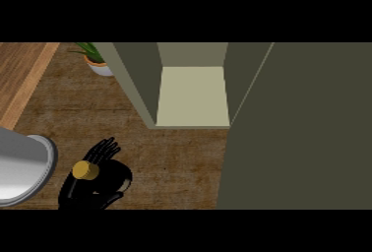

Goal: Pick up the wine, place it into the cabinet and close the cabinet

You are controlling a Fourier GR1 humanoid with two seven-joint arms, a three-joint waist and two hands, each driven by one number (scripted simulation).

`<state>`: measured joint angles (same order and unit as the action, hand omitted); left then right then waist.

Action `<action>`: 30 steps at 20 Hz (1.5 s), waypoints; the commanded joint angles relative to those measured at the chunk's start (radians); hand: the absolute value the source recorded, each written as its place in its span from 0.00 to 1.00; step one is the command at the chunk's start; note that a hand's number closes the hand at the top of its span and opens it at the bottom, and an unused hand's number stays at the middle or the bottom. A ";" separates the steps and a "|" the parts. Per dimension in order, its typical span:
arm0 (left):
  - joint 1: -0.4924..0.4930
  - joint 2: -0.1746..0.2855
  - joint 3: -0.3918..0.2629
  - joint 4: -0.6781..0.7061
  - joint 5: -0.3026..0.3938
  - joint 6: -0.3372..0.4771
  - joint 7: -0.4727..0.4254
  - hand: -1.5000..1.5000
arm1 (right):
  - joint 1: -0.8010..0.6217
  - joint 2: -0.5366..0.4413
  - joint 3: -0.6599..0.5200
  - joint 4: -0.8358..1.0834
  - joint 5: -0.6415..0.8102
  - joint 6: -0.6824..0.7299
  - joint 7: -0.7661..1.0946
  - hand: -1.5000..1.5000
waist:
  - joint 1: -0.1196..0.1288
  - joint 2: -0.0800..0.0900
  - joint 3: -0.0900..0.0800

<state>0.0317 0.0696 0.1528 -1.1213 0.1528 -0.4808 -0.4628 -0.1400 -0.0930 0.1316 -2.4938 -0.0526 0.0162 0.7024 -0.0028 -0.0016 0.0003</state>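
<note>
The left hand (105, 150) is showing at the lower left of the counter (174, 162), and it is sitting right up against the wine bottle (87, 171). The bottle's gold cap is catching the eye in the middle of all that black. Whether the hand is clasping the bottle or only lying against it, I cannot tell, since dark glass and dark hand are running together. The right hand is not showing anywhere.

The bottle is standing down by the sink (22, 167), well apart from the cabinet (193, 96), with a broad stretch of bare counter lying between them. The cabinet is waiting up at the centre. Its pale shelf is showing nothing on it, and its door (298, 128) is swung wide open, filling the right side of the view. A potted plant (93, 56) is peeking in at the top left, out of the way.

So we are looking at the very opening of this job, by my reading. At best the pick-up is getting under way. The carry across to the shelf, the set-down inside and the closing of that big door are all waiting to be done.
</note>
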 commanded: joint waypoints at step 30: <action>-0.061 0.024 0.054 -0.191 0.008 0.154 -0.092 1.00 | 0.109 0.017 -0.010 -0.115 -0.042 0.038 -0.019 0.00 | 0.002 -0.002 0.000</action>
<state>-0.0486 0.1212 0.2287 -1.2136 0.1118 -0.3007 -0.6246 -0.0928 -0.0804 0.1198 -2.4915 -0.0557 0.0463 0.6715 -0.0014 -0.0027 0.0002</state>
